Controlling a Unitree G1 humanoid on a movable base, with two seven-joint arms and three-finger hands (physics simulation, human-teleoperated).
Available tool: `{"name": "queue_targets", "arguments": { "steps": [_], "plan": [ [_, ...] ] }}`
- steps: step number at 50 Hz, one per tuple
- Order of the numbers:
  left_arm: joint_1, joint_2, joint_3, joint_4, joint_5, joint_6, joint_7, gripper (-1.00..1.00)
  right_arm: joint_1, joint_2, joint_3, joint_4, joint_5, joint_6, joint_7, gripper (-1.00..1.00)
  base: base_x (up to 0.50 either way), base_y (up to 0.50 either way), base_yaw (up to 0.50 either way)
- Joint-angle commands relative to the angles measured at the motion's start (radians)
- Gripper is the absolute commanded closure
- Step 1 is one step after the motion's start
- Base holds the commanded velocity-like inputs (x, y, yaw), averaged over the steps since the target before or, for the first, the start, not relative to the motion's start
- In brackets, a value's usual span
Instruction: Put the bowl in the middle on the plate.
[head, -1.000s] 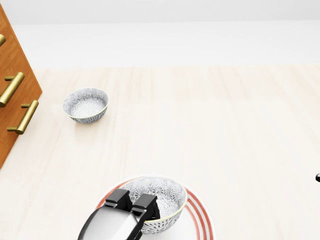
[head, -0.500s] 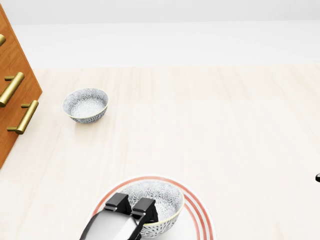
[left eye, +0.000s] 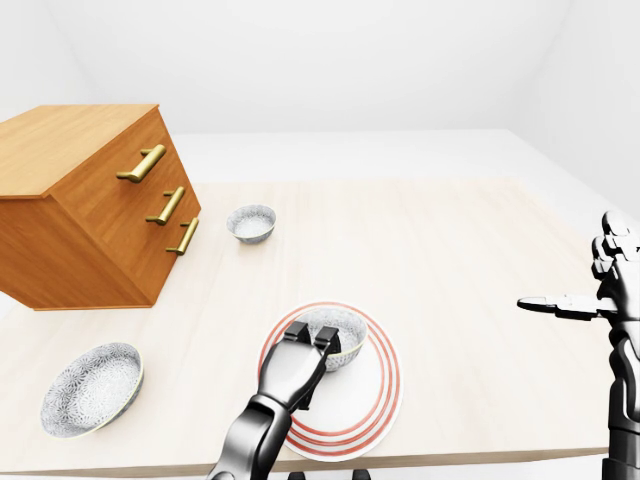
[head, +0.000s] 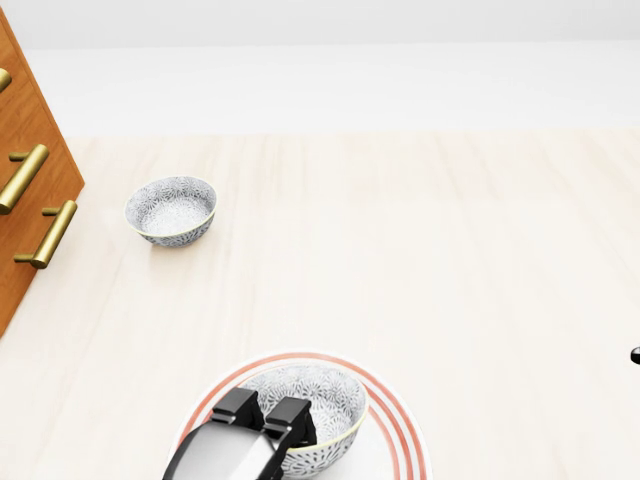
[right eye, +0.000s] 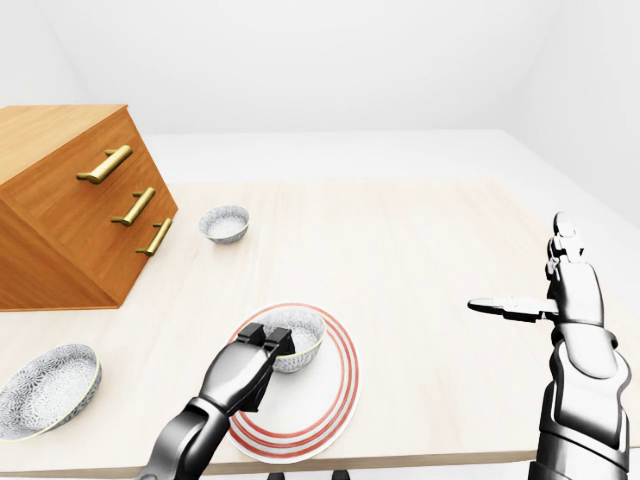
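Observation:
A patterned grey-white bowl sits upright inside the red-ringed white plate at the bottom of the head view. My left hand comes in from below, and its black fingers are closed over the bowl's near rim. The part of the bowl under the hand is hidden. My right hand hangs above the table's right side, far from the plate. Its fingers are spread with one pointing left, and it holds nothing.
A small patterned bowl stands near the wooden drawer cabinet at the left. A wider patterned bowl lies at the table's lower left. The light wooden table stretches to the right, its near edge just below the plate.
The bowl in my left hand has come down a little and settled inside the plate's rings. The hand has drawn slightly toward the bottom edge. The other bowl and the camera have not moved.

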Motion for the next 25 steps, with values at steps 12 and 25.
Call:
{"name": "queue_targets", "arguments": {
  "steps": [12, 25],
  "plan": [
    [-0.004, -0.004, 0.008, 0.002, 0.053, -0.013, 0.016, 1.00, -0.002, -0.001, 0.002, 0.005, 0.001, -0.002, -0.003, -1.00, 0.00, 0.00, 0.00],
    [0.003, -0.008, 0.022, -0.034, 0.028, 0.008, -0.020, 1.00, -0.004, -0.002, 0.000, -0.008, -0.002, 0.012, -0.002, -1.00, 0.00, 0.00, 0.00]
  ]
}}
